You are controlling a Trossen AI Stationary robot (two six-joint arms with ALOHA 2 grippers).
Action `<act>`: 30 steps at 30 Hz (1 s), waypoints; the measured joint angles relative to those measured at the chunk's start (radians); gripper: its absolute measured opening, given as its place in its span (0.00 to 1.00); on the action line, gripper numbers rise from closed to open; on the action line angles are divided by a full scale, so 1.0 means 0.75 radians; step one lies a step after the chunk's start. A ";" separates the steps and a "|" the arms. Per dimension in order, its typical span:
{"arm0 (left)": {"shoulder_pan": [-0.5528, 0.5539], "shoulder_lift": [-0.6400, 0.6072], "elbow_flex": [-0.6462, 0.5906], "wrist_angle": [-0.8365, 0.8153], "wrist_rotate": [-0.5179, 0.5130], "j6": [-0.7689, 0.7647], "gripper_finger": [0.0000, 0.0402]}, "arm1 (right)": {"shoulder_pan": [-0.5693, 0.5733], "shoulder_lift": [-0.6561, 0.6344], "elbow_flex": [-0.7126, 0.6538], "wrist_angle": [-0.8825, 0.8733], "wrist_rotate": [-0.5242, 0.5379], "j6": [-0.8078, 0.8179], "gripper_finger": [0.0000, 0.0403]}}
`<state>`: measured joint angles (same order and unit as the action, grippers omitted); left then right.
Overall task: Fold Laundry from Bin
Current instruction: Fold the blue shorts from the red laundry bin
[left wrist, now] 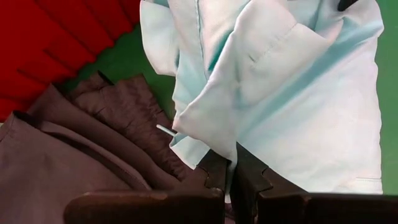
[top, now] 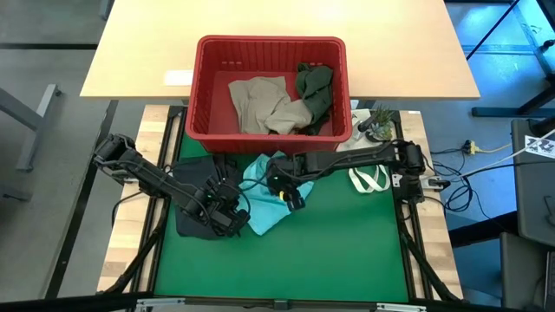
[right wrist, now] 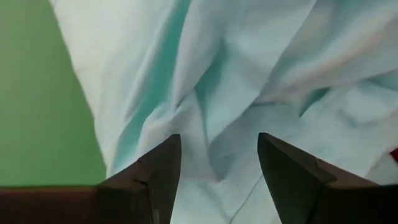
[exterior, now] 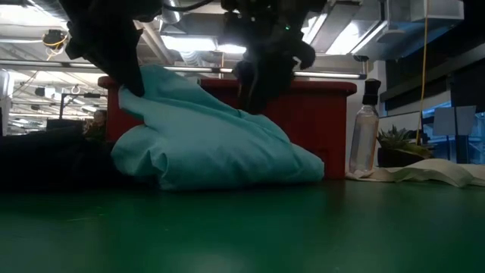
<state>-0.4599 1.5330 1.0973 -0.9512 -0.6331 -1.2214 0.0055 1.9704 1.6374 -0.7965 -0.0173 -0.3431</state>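
Observation:
The light teal garment (top: 264,198) lies crumpled on the green mat (top: 286,260), just in front of the red bin (top: 269,87). My left gripper (top: 232,218) is shut on its left side and shows at the raised end in the low view (exterior: 132,83). My right gripper (top: 290,198) is open, pointing down over the garment's middle (right wrist: 219,155), one finger on either side of a crease. A black garment (top: 192,198) lies on the mat left of the teal one. A beige-tan garment (top: 260,104) and a dark olive one (top: 314,91) lie in the bin. My left gripper pinches a folded edge of the teal garment (left wrist: 205,146) between its two fingers, at the garment's left side. That end is lifted (exterior: 151,83), and the rest of the cloth lies slack on the mat (exterior: 227,159). My right gripper: I cannot tell whether its open fingertips touch the teal cloth.
A white cloth bag with loop handles (top: 368,179) lies at the mat's right edge. A spray bottle (exterior: 365,140) and a small plant (top: 379,124) stand beside the bin's right end. The near half of the mat is bare.

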 joint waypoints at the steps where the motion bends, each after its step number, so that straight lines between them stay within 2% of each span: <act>1: 0.001 0.000 0.000 0.002 0.000 0.000 0.00 | -0.001 -0.001 0.001 0.015 0.014 0.000 0.52; 7: 0.001 0.000 0.000 0.005 -0.001 0.000 0.00 | -0.020 -0.003 0.003 0.079 0.022 0.101 0.52; 25: 0.000 0.000 0.000 0.003 -0.001 0.000 0.00 | -0.025 0.031 0.003 0.054 -0.037 0.250 0.52; 30: 0.000 0.000 0.001 0.008 -0.002 0.000 0.00 | -0.025 0.056 0.003 0.064 -0.038 0.252 0.47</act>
<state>-0.4599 1.5330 1.0981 -0.9455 -0.6342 -1.2213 -0.0135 2.0125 1.6395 -0.7488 -0.0456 -0.1539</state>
